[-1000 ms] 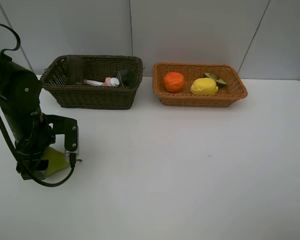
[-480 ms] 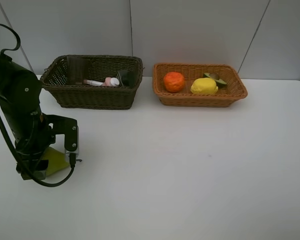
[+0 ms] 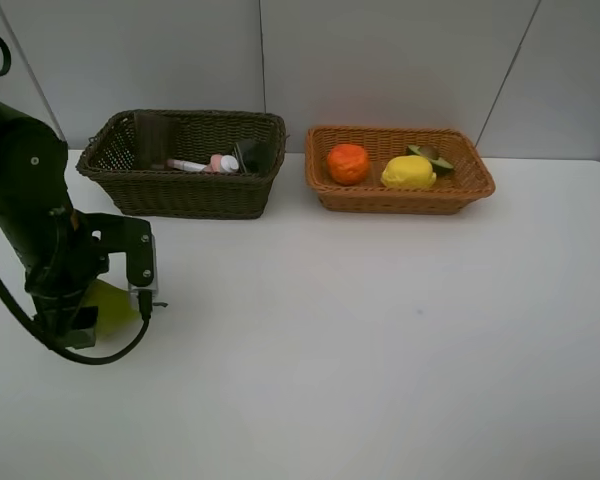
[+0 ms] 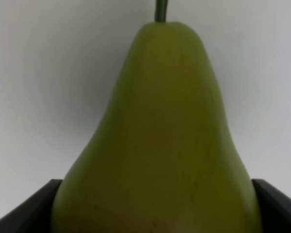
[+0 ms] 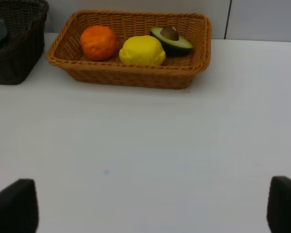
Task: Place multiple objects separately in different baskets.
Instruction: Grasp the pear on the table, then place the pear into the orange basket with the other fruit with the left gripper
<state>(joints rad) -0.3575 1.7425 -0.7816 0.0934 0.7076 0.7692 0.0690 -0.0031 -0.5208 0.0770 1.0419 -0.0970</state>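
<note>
Pear (image 4: 155,145): green, stem pointing away from the left arm's wrist camera; it sits between the two dark finger ends of the left gripper (image 3: 92,312), well in front of the dark basket (image 3: 185,192) and off toward that basket's left end.
Left gripper: jaws stand wide with the pear's fat lower half filling the gap; the side views of the fingers are cropped, so I cannot tell whether they press on the fruit or only bracket it.
Right gripper (image 5: 153,204): spread wide and empty, only its two finger ends showing over the bare white table (image 3: 380,350), facing the tan basket (image 5: 131,77).
Dark basket: already carries the pink bottle (image 3: 220,163), a white marker (image 3: 185,165) and other dark items against its back wall.
Tan basket: just beside the dark basket's right end; it carries the orange (image 3: 348,163), lemon (image 3: 408,172) and avocado half (image 3: 432,157).
Handling of the pear: it looks smooth and glossy, probably a light, hard imitation fruit, so likely slippery on its tapering neck.
Where to take hold: across the widest part of the belly, jaws square to the stem line, so the taper cannot squeeze it out.
Likely destination: the tan basket, with the other fruit.
</note>
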